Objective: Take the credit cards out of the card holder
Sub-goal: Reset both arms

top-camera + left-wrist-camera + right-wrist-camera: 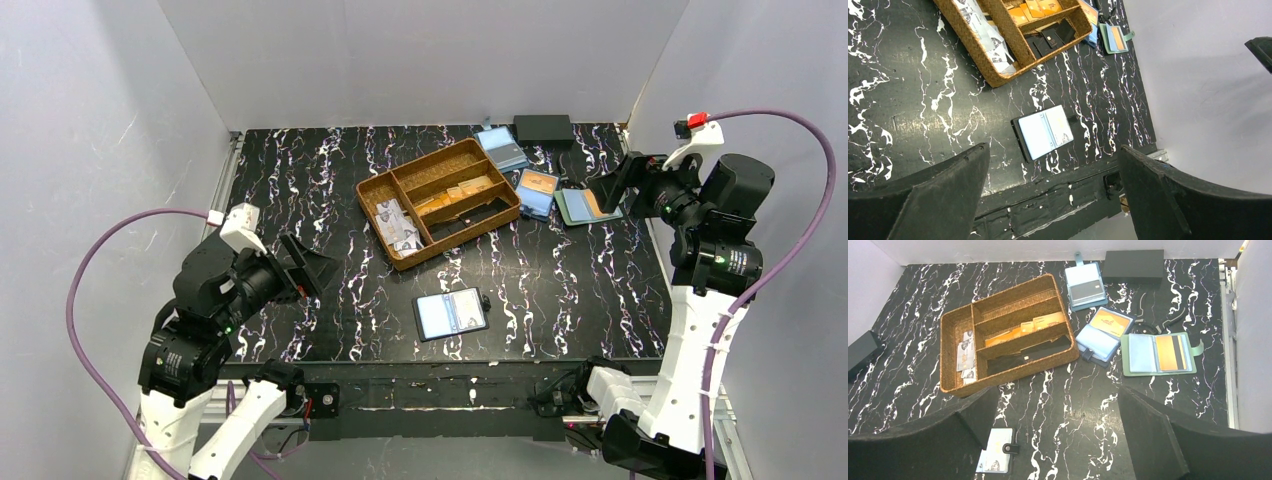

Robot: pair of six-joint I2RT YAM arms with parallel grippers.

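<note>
The card holder [451, 314] lies open and flat near the table's front edge, black outside with light blue lining and a snap tab on its right side. A pale credit card [467, 310] with small dark print shows in its right half; the left half shows only plain blue. The holder also appears in the left wrist view [1043, 132] and partly in the right wrist view [995, 452]. My left gripper [318, 264] hovers open at the left, well apart from the holder [1053, 149]. My right gripper [612, 188] hangs open at the far right [1058, 390]. Both grippers are empty.
A woven tray [372, 186] stands mid-table with orange-tan cards, dark items and printed cards in its compartments. Behind and right of it lie a blue holder [500, 148], a blue holder with an orange card [537, 192], a grey-green bifold [585, 205] and a black box [543, 127].
</note>
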